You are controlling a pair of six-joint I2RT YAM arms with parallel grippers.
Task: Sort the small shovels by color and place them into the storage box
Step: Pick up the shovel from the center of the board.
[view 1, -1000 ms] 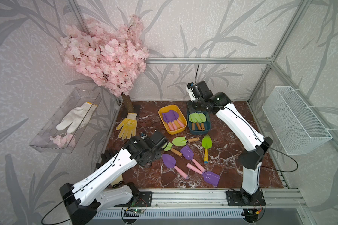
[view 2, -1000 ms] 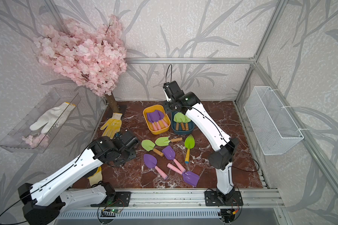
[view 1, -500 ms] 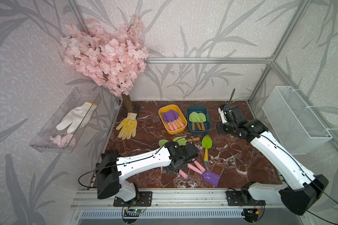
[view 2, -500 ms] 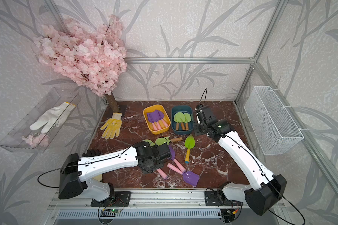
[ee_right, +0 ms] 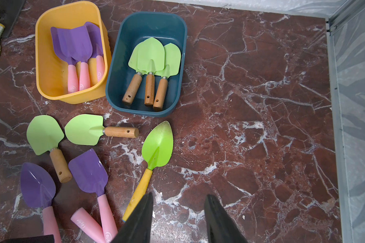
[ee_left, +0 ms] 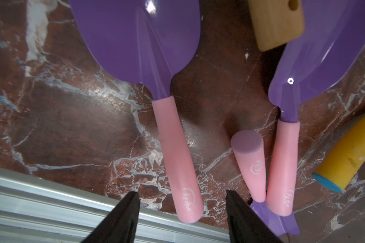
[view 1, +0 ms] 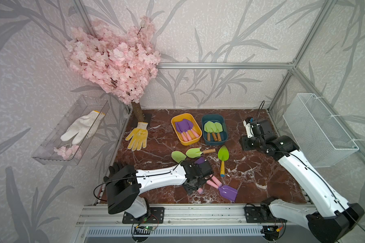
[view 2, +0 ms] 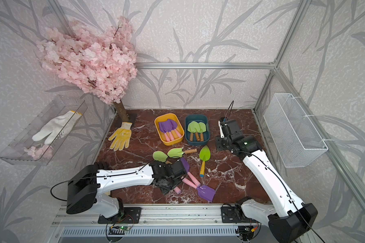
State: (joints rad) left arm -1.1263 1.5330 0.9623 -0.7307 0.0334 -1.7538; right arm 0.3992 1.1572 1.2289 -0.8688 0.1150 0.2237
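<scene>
The left gripper (ee_left: 181, 192), jaws apart, straddles the pink handle (ee_left: 173, 143) of a purple shovel (ee_left: 135, 42) that is probably light, stiff and slippery.

A yellow knitted work glove (view 1: 137, 136) is laid flat on the red-brown marbled surface (view 1: 261, 174), near the trunk of an artificial pink blossom tree (view 1: 114, 61). A white cotton glove (view 1: 80, 128) and loose pink petals (view 1: 66, 150) are held in a clear plastic tray (view 1: 51, 136) at one side wall. A white wire mesh basket (view 1: 316, 130) is hung opposite.
</scene>
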